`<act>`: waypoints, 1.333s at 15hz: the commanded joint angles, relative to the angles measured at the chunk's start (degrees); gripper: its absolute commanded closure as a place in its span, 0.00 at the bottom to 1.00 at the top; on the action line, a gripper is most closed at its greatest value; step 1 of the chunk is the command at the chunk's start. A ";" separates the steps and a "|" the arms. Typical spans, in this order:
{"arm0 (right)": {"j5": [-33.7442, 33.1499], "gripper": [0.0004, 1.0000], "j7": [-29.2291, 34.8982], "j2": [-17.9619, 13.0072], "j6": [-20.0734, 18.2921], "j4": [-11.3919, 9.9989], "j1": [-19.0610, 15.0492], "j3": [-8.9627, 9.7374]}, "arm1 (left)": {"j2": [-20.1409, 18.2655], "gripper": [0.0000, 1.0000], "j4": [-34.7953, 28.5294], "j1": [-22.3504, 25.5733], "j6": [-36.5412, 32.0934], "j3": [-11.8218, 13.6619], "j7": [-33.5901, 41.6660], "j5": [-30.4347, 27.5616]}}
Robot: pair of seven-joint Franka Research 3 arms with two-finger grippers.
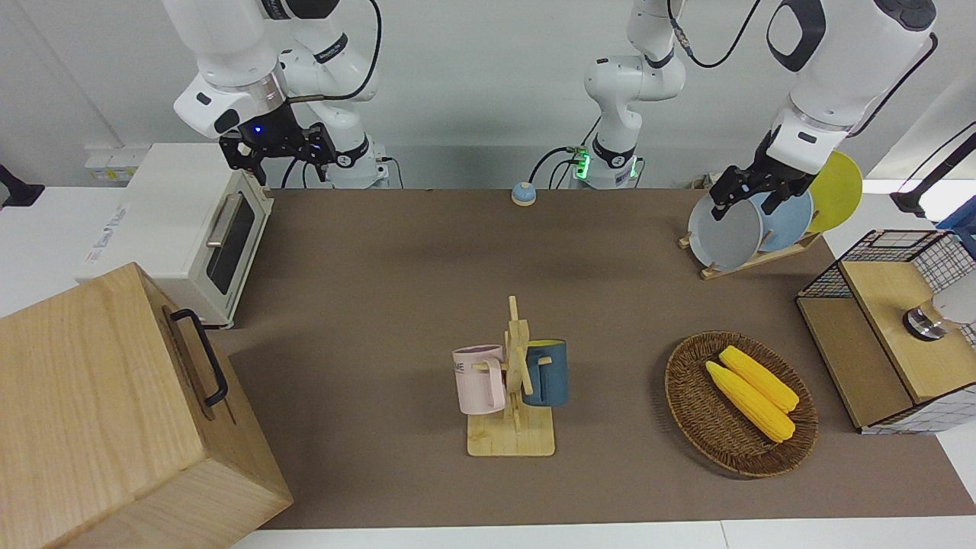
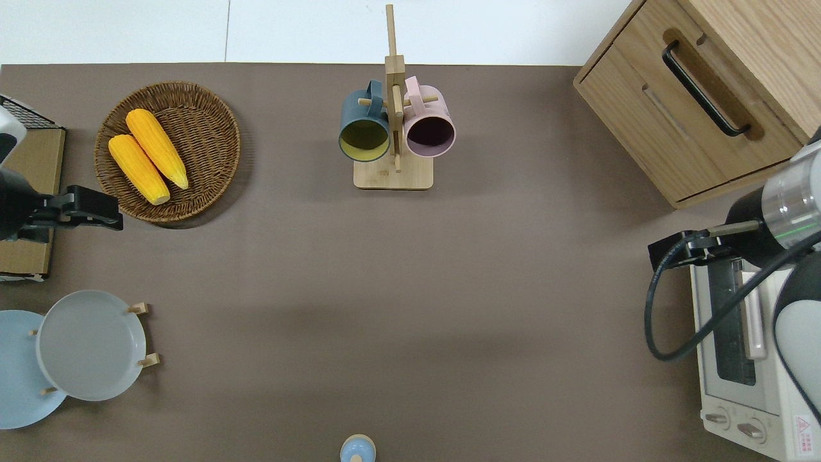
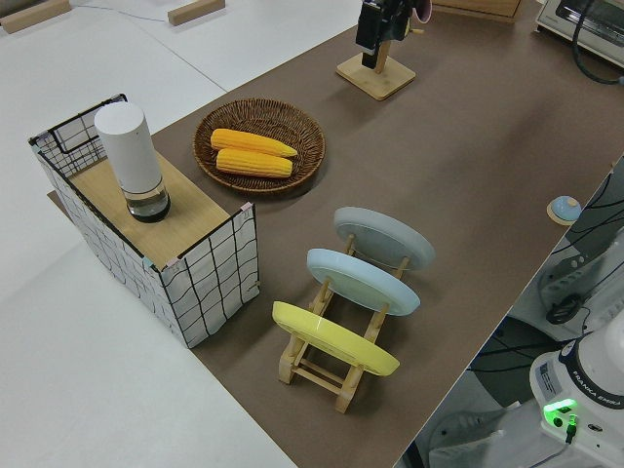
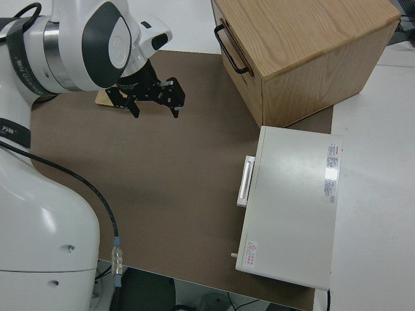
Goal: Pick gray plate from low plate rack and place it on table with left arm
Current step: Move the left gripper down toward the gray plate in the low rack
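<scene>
The gray plate [image 1: 724, 232] [image 2: 90, 344] [image 3: 383, 237] leans in the low plate rack [image 1: 751, 263] [image 3: 322, 366], in the slot farthest from the robots. A sky-blue plate [image 1: 789, 221] and a yellow plate [image 1: 839, 191] lean in the slots nearer to the robots. My left gripper [image 1: 743, 204] [image 2: 109, 212] [image 3: 375, 54] hangs open and empty in the air. The overhead view puts it over the table [image 2: 410, 289] between the wicker basket and the rack, apart from the plate. The right arm is parked, its gripper [image 1: 282, 164] [image 4: 155, 107] open.
A wicker basket [image 1: 686, 404] with two corn cobs lies farther out than the rack. A wire-sided box [image 1: 892, 328] with a white cylinder stands at the left arm's end. A mug stand [image 1: 515, 381], a toaster oven [image 1: 191, 229], a wooden cabinet [image 1: 114, 412] and a small blue knob [image 1: 523, 194] are also here.
</scene>
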 commanded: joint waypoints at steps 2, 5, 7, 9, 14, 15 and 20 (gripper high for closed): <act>-0.37 0.02 0.68 -0.12 -0.62 0.41 -1.32 1.21 | -0.12 0.00 0.44 -1.19 -0.83 0.91 -0.37 -0.82; -0.37 0.02 0.68 -0.12 -0.62 0.41 -1.32 1.21 | 0.49 0.00 0.35 -1.02 -0.75 0.91 0.16 -1.17; -0.37 0.02 0.68 -0.12 -0.62 0.33 -1.32 1.21 | 0.84 0.00 -0.18 -1.01 -0.66 0.91 0.16 -1.61; -0.37 0.02 0.68 -0.12 -0.62 0.41 -1.32 1.21 | 1.11 0.00 -0.18 -1.02 0.04 1.00 -0.02 -2.57; -0.37 0.02 0.68 -0.12 -0.62 0.41 -1.32 1.21 | 0.14 0.00 0.17 -1.19 -1.18 0.91 0.16 -3.28; -0.37 0.02 0.68 -0.12 -0.62 0.41 -1.32 1.21 | 0.14 0.00 0.17 -1.19 -1.10 0.91 0.16 -3.28; -0.37 0.02 0.68 -0.12 -0.62 0.41 -1.32 1.21 | -0.21 0.00 0.17 -0.84 -1.45 1.00 0.16 -3.45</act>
